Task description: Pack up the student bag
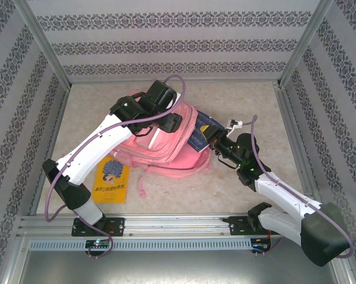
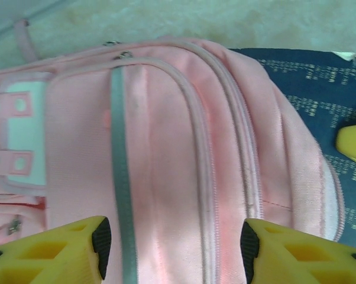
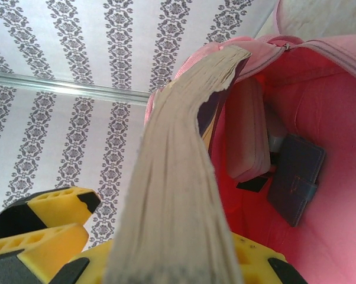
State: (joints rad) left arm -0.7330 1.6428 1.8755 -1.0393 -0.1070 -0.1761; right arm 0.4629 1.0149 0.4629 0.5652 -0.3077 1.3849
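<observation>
Student bag (image 1: 166, 145) lies flat at table (image 1: 243, 189) centre, mouth facing right; soft, floppy fabric, judged light, best pinched at mouth rim; left gripper (image 2: 172, 242) spread open over its front, right gripper (image 3: 166, 257) clamped on a thick book (image 3: 178, 177).

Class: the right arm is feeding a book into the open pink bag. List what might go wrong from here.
1. The left fingers stand open over the student bag, not gripping it; the push might slide it away.
2. The book may jam against the pink case and dark wallet already inside.
</observation>
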